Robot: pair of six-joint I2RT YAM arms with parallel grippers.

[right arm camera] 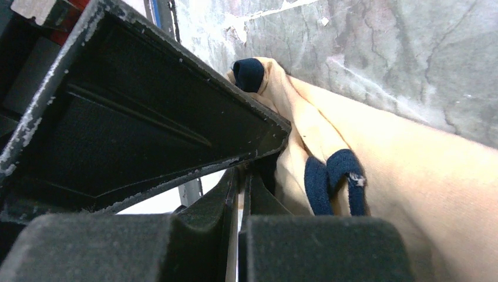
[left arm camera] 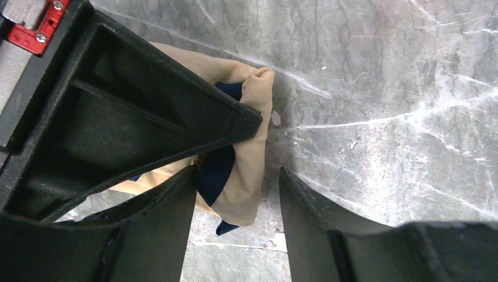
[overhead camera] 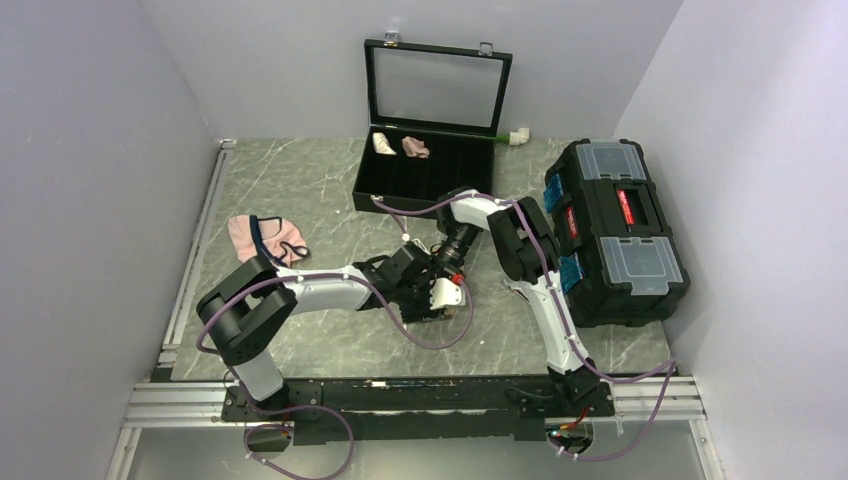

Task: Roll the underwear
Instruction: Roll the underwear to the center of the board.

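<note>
tan underwear sits bunched between the left gripper's parted fingers.

We record a grey-green marbled desk. Directly on it lie a pink garment near the left edge, an open black case at the back centre, and a black toolbox at the right. A small white fitting sits behind. At mid-desk, the underwear, tan with navy edging, is held bunched in the right gripper.
</note>
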